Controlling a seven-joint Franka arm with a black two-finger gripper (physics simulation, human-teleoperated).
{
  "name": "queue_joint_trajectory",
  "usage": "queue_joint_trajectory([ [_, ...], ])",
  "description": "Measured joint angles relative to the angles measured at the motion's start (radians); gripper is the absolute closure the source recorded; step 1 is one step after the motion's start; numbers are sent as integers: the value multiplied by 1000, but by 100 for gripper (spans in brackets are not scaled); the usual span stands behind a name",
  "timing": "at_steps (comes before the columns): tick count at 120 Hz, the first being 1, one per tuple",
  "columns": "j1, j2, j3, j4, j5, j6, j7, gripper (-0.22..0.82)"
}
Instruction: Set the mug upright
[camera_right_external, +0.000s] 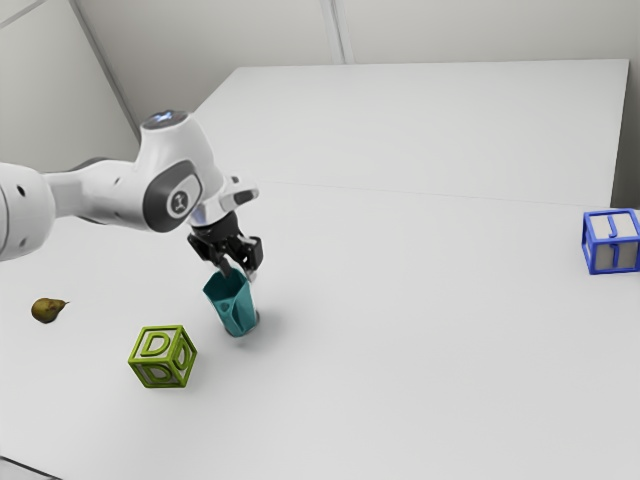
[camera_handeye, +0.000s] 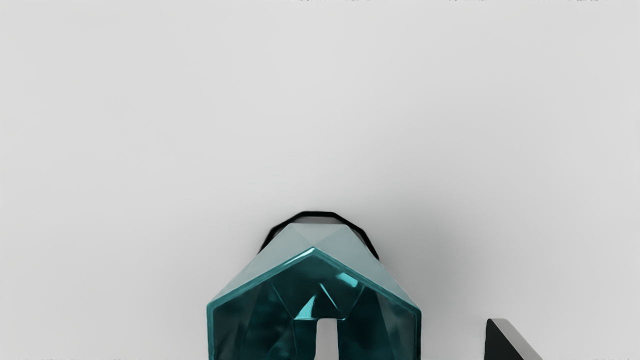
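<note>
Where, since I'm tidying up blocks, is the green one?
The green block sits toward the exterior view's left, closest to the teal mug, nearer the camera.

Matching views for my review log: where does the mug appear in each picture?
Exterior view: the mug is on the exterior view's left, under the gripper, near the green block.
Wrist view: its mouth surrounds one finger; the other finger is outside.
Shared landmark: the gripper's fingers.

white arm (camera_right_external: 110, 192), dark joint cap (camera_right_external: 158, 204)

Pear (camera_right_external: 46, 310), green block (camera_right_external: 163, 357), blue block (camera_right_external: 614, 241) on table (camera_right_external: 420, 360).
</note>
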Motion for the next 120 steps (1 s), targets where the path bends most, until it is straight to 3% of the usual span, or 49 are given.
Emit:
queue_joint_trajectory([
  [15, -3, -31, 0, 1, -1, -6, 1, 30],
  [34, -11, -63, 0, 7, -1, -31, 2, 16],
  [51, -11, -67, 0, 85, -2, -107, 1, 9],
  [120, -6, -29, 2, 535, 3, -583, 3, 3],
])
